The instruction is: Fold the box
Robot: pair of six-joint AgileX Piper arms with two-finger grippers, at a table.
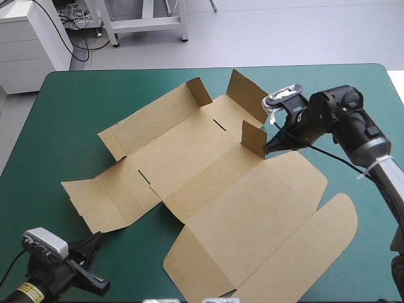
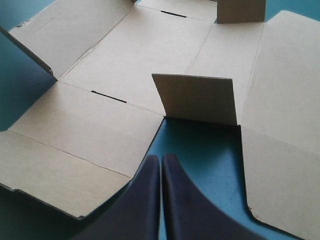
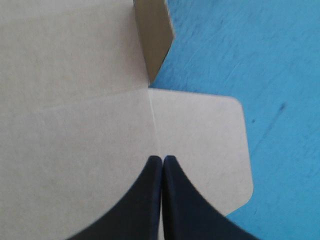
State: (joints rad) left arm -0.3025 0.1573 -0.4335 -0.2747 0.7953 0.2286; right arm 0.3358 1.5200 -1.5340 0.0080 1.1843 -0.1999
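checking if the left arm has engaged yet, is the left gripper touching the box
Apart. The left gripper is up in the air, not down on the box.

Table with teal-green cover (image 1: 69,107); beyond its far edge, pale grey floor (image 1: 284,31), white drawer cabinet (image 1: 28,44), white metal frame (image 1: 148,24).

You are seeing the box (image 1: 214,189), a brown cut sheet lying opened out across the counter's (image 1: 63,107) middle, three small flaps (image 1: 254,139) standing up toward its far side, rounded lid panels (image 1: 315,246) lying flat toward the near edge
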